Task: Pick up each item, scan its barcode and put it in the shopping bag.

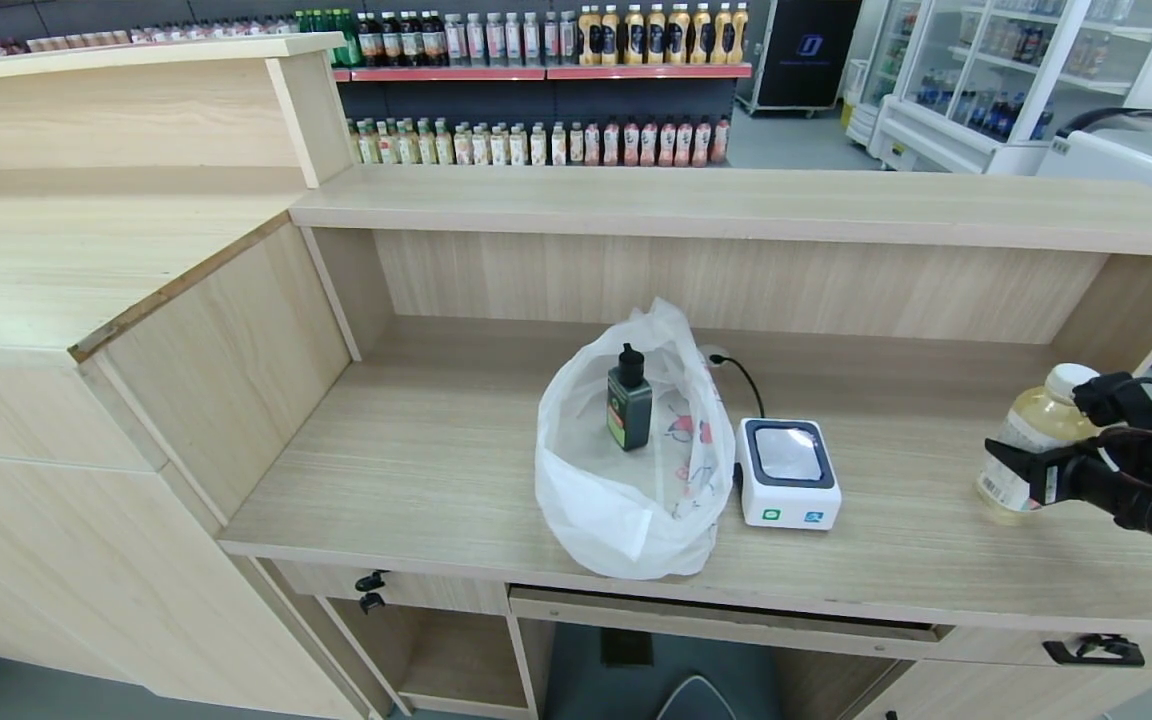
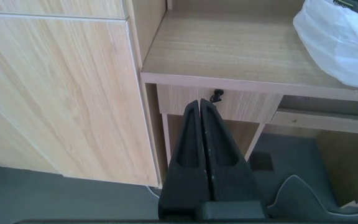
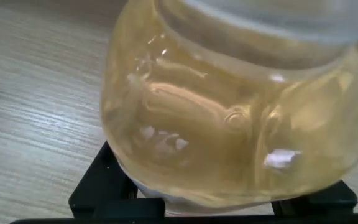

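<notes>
Currently, yellow drink bottle (image 1: pixel 1038 420) clamped by right gripper (image 1: pixel 1031 472), scanner (image 1: pixel 788 472) and shopping bag (image 1: pixel 591 500) well left of it, left gripper (image 2: pixel 200 106) pressed together.

No readable text. Labels on the yellow drink bottle (image 1: pixel 1014 468) and on the dark bottle (image 1: pixel 629 408) in the shopping bag (image 1: pixel 586 505) were too small; the scanner (image 1: pixel 788 472) showed two tiny icons.

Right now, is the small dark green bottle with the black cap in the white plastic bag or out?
In: the dark green bottle stands upright inside the white plastic bag, whose open rim surrounds it.
</notes>
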`<state>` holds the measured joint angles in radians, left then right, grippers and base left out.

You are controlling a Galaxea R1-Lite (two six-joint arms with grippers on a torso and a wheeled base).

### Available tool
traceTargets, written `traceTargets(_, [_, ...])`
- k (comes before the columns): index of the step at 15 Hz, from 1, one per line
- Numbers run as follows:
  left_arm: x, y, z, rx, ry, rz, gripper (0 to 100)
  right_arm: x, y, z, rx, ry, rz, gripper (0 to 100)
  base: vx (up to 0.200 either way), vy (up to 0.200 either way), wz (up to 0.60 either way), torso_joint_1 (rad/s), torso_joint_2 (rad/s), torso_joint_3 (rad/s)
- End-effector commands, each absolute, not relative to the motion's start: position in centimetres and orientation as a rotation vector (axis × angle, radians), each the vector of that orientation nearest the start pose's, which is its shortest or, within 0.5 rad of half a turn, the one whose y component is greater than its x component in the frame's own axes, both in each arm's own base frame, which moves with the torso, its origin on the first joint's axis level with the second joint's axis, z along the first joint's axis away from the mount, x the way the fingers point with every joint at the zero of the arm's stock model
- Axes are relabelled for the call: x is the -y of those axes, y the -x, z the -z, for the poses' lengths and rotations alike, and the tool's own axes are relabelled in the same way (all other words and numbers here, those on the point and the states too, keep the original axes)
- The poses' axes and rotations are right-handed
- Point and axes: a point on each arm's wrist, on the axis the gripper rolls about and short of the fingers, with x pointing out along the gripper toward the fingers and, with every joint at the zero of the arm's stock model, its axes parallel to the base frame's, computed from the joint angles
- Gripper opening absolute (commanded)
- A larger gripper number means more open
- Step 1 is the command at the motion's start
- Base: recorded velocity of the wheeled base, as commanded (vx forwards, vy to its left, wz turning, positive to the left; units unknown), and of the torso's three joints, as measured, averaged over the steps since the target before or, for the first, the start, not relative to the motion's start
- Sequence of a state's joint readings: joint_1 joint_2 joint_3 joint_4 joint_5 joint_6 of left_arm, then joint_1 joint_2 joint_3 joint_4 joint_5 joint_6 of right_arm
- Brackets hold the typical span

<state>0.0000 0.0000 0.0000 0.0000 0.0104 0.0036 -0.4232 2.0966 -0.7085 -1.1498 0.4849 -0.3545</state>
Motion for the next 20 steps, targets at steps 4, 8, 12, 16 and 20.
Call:
traceTargets(4, [0.0, 2.3, -7.5, 0.000, -0.003, -0.011, 0, 7.5, -28.3, -18.8, -0.109, -0.068, -0.481, 0, 0.000, 0.000, 0.00, 0.000, 0.00, 0.000])
traceTargets(8, [0.0, 2.3, -7.5, 0.000, -0.003, -0.011, 0, 0.8, -22.0, -26.7, -0.181, -0.286, -0.867, 0, 0.000, 0.000, 0.00, 0.000, 0.00, 0.000])
traceTargets(12, [0.0, 2.3, -7.5, 0.000, -0.003, -0.011, 0, -4.4, -19.0, -28.6, -0.220, -0.345, -1.104, 0, 0.000, 0.000, 0.00, 0.000, 0.00, 0.000])
traceTargets(16, [0.0, 2.3, -7.5, 0.000, -0.005, -0.011, 0, -6.7, -16.9, -27.0, -0.281, -0.348, -1.208, 0, 0.000, 0.000, 0.00, 0.000, 0.00, 0.000])
traceTargets(20, [0.0, 2.3, -7.5, 0.000, -0.003, -0.011, 0, -7.3, -15.3, -26.5, -0.341, -0.357, -1.254, 0, 0.000, 0.000, 0.00, 0.000, 0.00, 0.000])
